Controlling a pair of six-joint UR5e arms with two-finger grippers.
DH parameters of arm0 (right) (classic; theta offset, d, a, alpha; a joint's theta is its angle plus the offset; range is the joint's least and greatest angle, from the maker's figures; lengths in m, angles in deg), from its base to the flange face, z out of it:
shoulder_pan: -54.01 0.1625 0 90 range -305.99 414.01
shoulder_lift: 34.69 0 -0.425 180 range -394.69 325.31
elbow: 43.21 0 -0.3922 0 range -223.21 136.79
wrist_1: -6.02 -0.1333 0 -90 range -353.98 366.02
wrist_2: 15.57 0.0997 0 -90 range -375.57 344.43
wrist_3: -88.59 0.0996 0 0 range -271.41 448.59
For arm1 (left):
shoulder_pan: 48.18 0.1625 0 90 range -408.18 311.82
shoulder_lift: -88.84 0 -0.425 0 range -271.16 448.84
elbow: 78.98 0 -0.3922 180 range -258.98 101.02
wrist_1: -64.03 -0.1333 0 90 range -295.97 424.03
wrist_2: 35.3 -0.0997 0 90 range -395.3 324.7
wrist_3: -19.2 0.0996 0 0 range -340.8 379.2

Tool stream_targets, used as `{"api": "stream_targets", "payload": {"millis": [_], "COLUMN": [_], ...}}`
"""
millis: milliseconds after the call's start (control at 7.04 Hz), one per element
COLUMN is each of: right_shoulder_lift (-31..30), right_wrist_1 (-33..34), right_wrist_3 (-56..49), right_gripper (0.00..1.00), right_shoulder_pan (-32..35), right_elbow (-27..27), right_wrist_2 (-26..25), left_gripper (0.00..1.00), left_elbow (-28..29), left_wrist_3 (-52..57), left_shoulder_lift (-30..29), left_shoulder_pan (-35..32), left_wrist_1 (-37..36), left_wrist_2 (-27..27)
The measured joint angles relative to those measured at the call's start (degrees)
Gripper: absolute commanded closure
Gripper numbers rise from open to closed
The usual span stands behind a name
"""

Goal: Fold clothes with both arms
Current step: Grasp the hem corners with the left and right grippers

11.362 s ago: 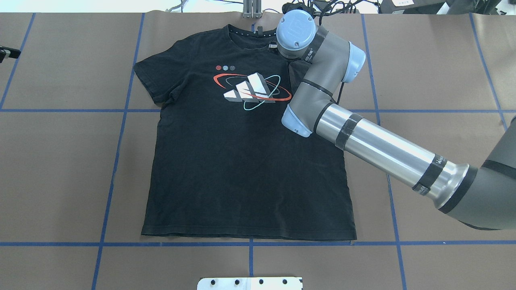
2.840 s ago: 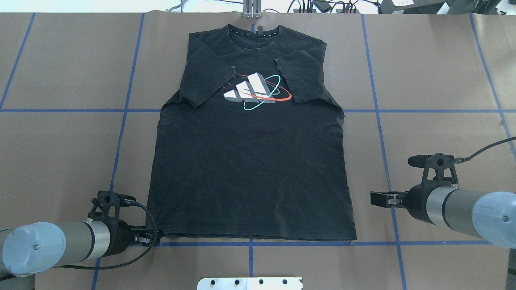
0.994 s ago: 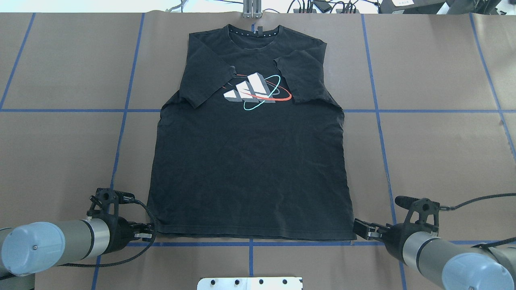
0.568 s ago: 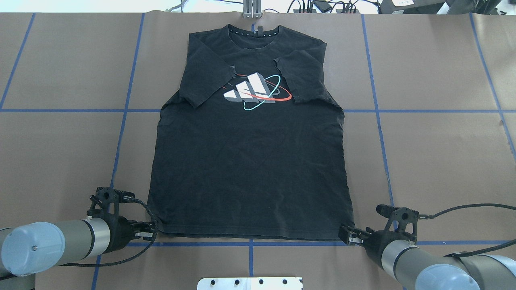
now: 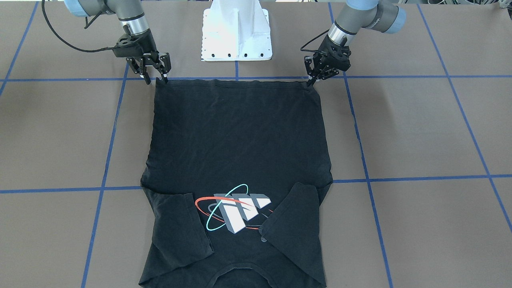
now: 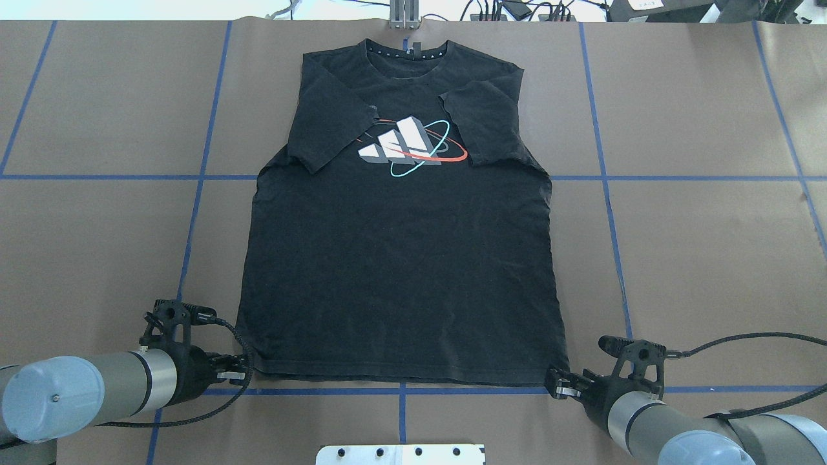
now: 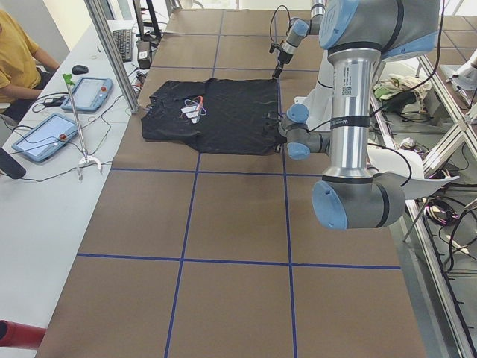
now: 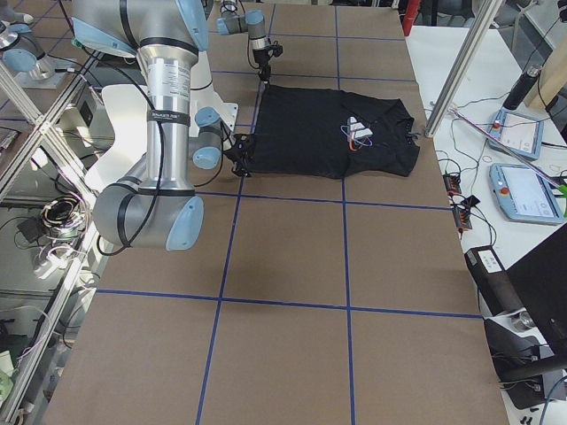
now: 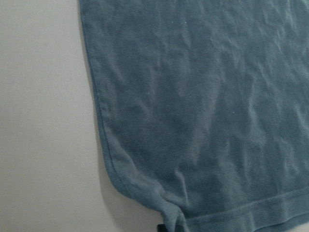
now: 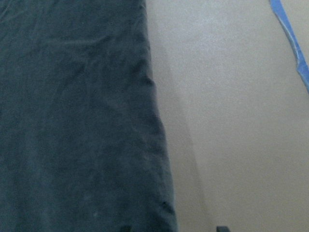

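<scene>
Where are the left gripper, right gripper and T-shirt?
left gripper (image 5: 310, 81): front-facing view, between fingertips, at hem corner.
right gripper (image 5: 157, 81): front-facing view, between open fingertips.
T-shirt (image 6: 400, 271): overhead view, plain front below graphic.

Robotics lab, no question. Big tabletop (image 6: 711, 97) papered brown and gridded with blue tape (image 6: 97, 176), two industrial robot arms (image 7: 346, 112) by a bolted white pedestal (image 5: 237, 36), aluminium frame posts (image 7: 112, 54), and at 12 o'clock from the robot a side desk (image 7: 45, 194) with teach pendants (image 7: 88, 92), cables and a person (image 7: 16, 56) near a keyboard (image 7: 124, 46).
</scene>
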Motion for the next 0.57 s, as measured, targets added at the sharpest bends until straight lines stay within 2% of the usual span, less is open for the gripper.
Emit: {"api": "stream_targets", "payload": {"millis": [142, 284, 426, 568], "right_shoulder_lift": [-0.3, -0.4, -0.4, -0.4], "right_wrist_1": [0.0, 0.0, -0.1, -0.1], "right_wrist_3": [0.0, 0.0, 0.0, 0.0], "right_gripper": [0.78, 0.85, 0.87, 1.0], "right_shoulder_pan": [-0.4, -0.8, -1.1, -1.4], "right_elbow": [-0.1, -0.4, -0.6, -0.6], "right_wrist_2": [-0.1, -0.1, -0.1, -0.1], "left_gripper": [1.0, 1.0, 1.0, 1.0], "left_elbow": [0.0, 0.0, 0.1, 0.1], "left_wrist_3": [0.0, 0.0, 0.0, 0.0], "left_shoulder_lift": [0.0, 0.1, 0.1, 0.1], "left_shoulder_pan": [0.0, 0.0, 0.0, 0.0], "left_wrist_1": [0.0, 0.0, 0.0, 0.0], "left_wrist_2": [0.0, -0.1, -0.1, 0.0]}}
